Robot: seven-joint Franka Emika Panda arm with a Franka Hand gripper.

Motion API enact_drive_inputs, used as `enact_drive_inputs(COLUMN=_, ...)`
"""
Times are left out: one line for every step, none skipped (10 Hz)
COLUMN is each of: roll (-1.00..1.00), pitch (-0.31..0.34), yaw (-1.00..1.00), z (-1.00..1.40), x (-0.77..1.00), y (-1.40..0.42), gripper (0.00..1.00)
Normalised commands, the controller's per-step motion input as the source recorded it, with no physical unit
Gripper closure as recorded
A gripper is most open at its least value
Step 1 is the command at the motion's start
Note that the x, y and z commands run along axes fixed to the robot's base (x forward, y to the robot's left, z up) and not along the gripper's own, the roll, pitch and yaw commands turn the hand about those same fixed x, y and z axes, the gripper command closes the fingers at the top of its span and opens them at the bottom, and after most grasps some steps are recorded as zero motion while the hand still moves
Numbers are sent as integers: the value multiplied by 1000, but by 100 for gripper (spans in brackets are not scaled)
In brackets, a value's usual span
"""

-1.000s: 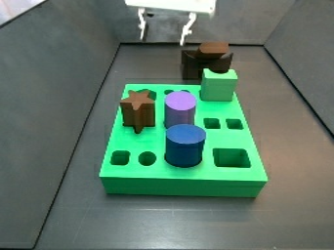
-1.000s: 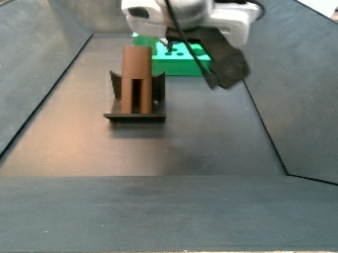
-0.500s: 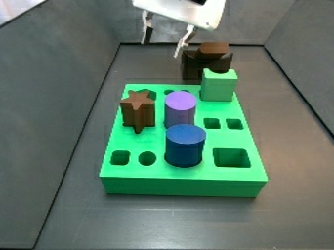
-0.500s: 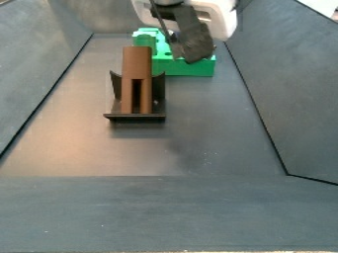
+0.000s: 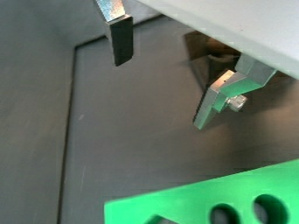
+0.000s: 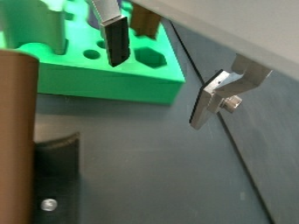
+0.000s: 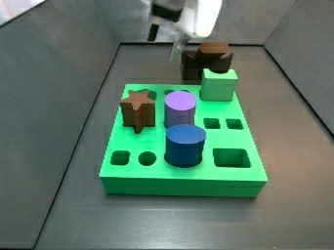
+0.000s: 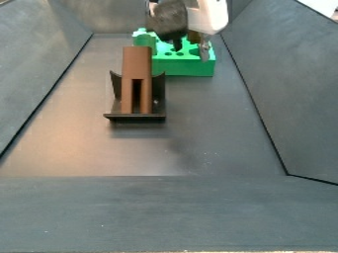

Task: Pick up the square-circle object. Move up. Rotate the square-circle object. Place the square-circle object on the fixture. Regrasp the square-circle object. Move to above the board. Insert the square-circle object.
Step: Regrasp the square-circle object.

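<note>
Beside the fixture [image 8: 133, 107], where the square-circle object [image 8: 134, 77] stands placed, our pincer [image 5: 163, 79] hangs spread and empty; regrasp and insertion remain.

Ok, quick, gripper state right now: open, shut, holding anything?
Gripper: open, nothing between the fingers, hanging between the board and the fixture.
</note>
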Motion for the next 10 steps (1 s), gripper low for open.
enact_drive_inputs(roll=673, pitch=-376, yaw=-1000, z=4, x=-48, y=-11, gripper=0)
enact_drive_inputs(roll=659, pitch=-379, yaw=-1000, z=0, x=-44, y=-5, gripper=0)
enact_drive_inputs(roll=644, pitch=-375, yaw=-1000, z=4, x=-50, y=-9, gripper=0)
enact_drive_inputs(roll=628, pitch=-362, yaw=-1000, z=-2, x=-49, y=-7, gripper=0)
enact_drive_inputs(roll=616, pitch=-337, yaw=-1000, z=-4, x=-48, y=-6, gripper=0)
enact_drive_inputs(roll=608, pitch=-314, yaw=-1000, z=-3, x=-47, y=-4, gripper=0)
enact_drive_inputs(roll=554, pitch=-206, yaw=-946, z=-11, x=-44, y=-3, gripper=0)
enact_drive_inputs(roll=459, pitch=-117, yaw=-792, z=-11, x=-44, y=0, gripper=0)
enact_drive_inputs(roll=253, pitch=54, yaw=-453, z=-6, x=-31, y=0, gripper=0)
enact_drive_inputs(roll=197, pitch=94, yaw=-357, z=-4, x=-31, y=4, gripper=0)
